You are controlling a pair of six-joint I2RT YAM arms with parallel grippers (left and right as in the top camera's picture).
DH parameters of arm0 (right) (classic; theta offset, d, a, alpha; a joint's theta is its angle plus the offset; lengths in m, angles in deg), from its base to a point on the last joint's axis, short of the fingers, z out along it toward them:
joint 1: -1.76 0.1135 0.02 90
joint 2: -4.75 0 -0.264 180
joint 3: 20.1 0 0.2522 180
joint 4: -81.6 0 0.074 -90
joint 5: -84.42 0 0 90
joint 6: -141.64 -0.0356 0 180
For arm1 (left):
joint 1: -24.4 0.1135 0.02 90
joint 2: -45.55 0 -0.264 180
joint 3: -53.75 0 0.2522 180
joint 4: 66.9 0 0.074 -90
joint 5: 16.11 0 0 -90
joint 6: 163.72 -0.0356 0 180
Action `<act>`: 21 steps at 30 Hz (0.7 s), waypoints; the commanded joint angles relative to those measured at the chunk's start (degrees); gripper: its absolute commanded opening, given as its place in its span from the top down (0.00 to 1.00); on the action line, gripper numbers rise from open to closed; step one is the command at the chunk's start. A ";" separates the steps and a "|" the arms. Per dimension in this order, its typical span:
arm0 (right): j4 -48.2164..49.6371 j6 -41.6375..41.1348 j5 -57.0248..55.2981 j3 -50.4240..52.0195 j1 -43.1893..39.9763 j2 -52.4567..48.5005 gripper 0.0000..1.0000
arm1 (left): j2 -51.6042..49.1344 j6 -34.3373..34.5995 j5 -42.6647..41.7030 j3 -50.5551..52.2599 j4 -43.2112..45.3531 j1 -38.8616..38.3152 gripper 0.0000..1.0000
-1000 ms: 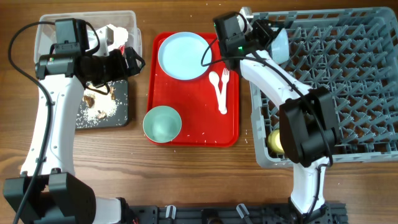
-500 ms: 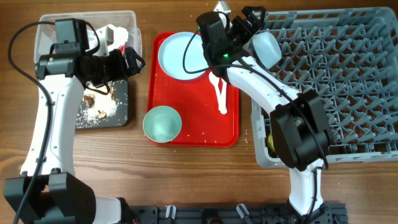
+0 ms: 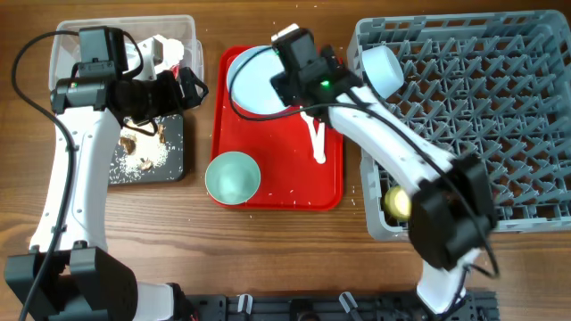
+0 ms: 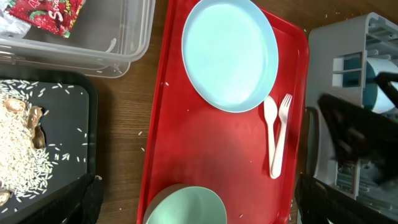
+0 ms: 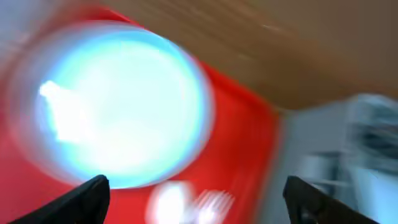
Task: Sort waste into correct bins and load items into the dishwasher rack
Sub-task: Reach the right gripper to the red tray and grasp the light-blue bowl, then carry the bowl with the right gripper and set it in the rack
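Right gripper [image 5: 202, 200] has moved off rack [image 3: 464, 125] corner, now above plate [image 3: 250, 89] at upper centre; fingers spread, seemingly empty (view blurred); plate directly beneath. Left gripper [image 4: 202, 200] also spread

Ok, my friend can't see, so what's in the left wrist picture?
A red tray holds a pale-blue plate, a white fork and spoon, and a mint bowl. Beside it sit a clear tub with a red wrapper and a black tray of rice.

The serving tray [image 3: 277, 152], carrying plate [image 3: 252, 85] at rear and bowl [image 3: 233, 176] front-left, lies between the tub [image 3: 183, 31] at left and the rack [image 3: 500, 107], which apparently holds a cup [image 3: 397, 202].
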 commanded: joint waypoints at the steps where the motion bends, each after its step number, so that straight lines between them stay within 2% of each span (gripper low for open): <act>1: -2.54 -15.82 29.33 -0.31 0.24 2.73 0.00 | 0.46 -0.11 -0.04 -0.37 0.13 0.15 0.00; 5: -9.25 -20.57 35.63 -0.11 0.39 2.14 0.03 | 0.46 -0.11 -0.07 -0.37 0.13 0.15 0.00; 7: -11.67 -22.18 34.60 -0.09 1.29 0.83 0.19 | 0.46 -0.11 -0.07 -0.37 0.13 0.15 0.00; 11: -15.26 -31.08 30.64 -0.09 3.87 -3.56 0.31 | 0.46 -0.11 -0.07 -0.37 0.13 0.15 0.00; 14: -17.46 -35.30 30.64 -0.04 6.23 -8.02 0.47 | 0.46 -0.11 -0.04 -0.37 0.13 0.15 0.00; 18: -19.12 -35.60 30.62 -0.04 7.58 -11.72 0.58 | 0.46 -0.11 -0.07 -0.37 0.13 0.15 0.00; 20: -19.12 -35.65 30.05 -0.04 7.54 -12.31 0.66 | 0.46 -0.11 -0.07 -0.37 0.13 0.15 0.00; 21: -19.10 -35.65 29.73 -0.04 7.54 -12.31 0.73 | 0.46 -0.11 -0.04 -0.37 0.13 0.15 0.00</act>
